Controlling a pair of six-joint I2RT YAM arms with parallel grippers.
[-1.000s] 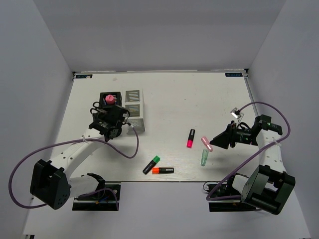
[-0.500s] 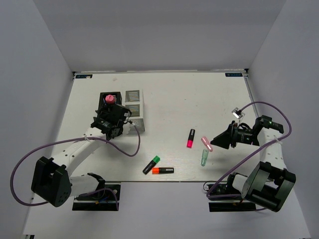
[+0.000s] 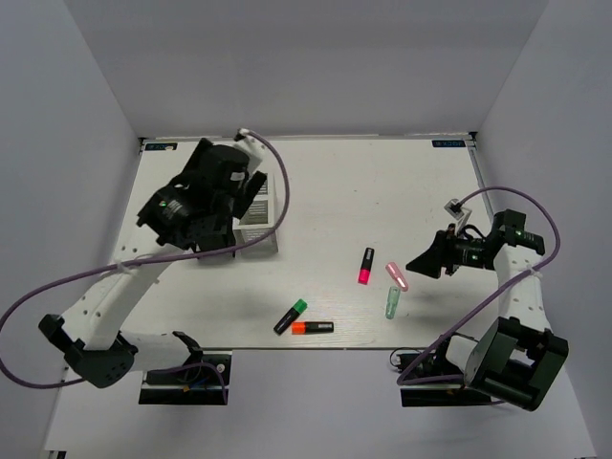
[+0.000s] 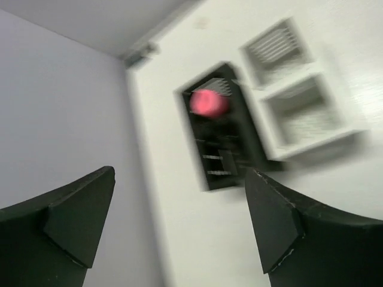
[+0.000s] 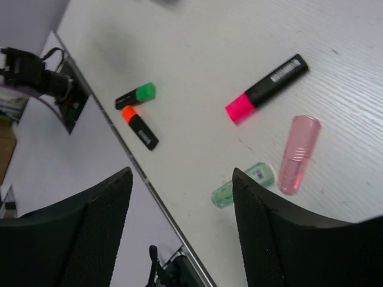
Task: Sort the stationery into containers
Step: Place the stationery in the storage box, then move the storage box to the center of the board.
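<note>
Left wrist: pink item (image 4: 209, 103) in holder (image 4: 192, 137)

The right gripper (image 5: 179, 176) hangs over the white table (image 5: 197, 48) with its black fingers (image 5: 90, 233) spread and nothing between them. A pink-ended highlighter (image 5: 266, 88) lies apart from a green-ended one (image 5: 136, 96) and an orange-ended one (image 5: 140, 127), whose coloured ends nearly meet. A clear pink piece (image 5: 297, 153) lies just beside a clear green piece (image 5: 242, 185).
</note>
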